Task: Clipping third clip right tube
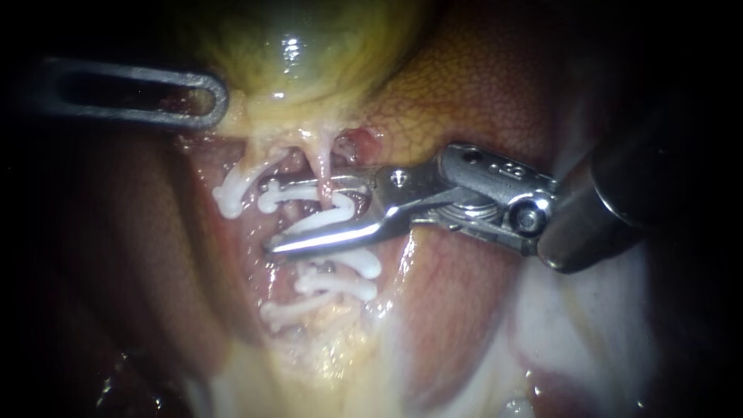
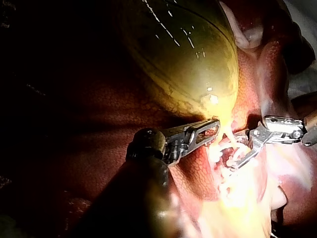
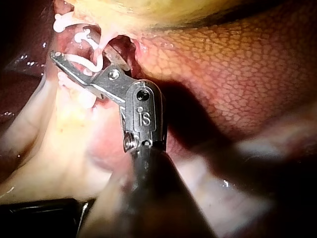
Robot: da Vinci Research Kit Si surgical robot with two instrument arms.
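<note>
End effector of the right instrument [image 1: 269, 218] part-way open, with a white clip [image 1: 321, 219] seated between the two jaws and touched by both. Thin pink right tube [image 1: 323, 172] descending from the gallbladder [image 1: 294, 54] and passing between the jaws, inside the clip's open mouth, about midway along their length. Just beyond the lower jaw, lower in the same bed of tissue, several placed clips [image 1: 340, 285] lying close together. Off the jaw tips, toward the upper-jaw side and well apart from the end effector, the left instrument [image 1: 213, 101] resting against pale tissue at the gallbladder's neck; cannot tell whether anything is held there. Liver [image 1: 480, 93] behind the end effector's hinge.

Step in hand, as judged: closing the clip on the tube. For a sound placement:
- Confirm that both jaw tips show past the far side of the tube, so the clip's latch clears the tissue.
- Keep the jaws square across the tube, not oblique.
- Leave a gap from the placed clips.
- Gather no fat or liver surface.
- Close steadily and fully, without pulling or twisting.
- Release only once the clip locks.
</note>
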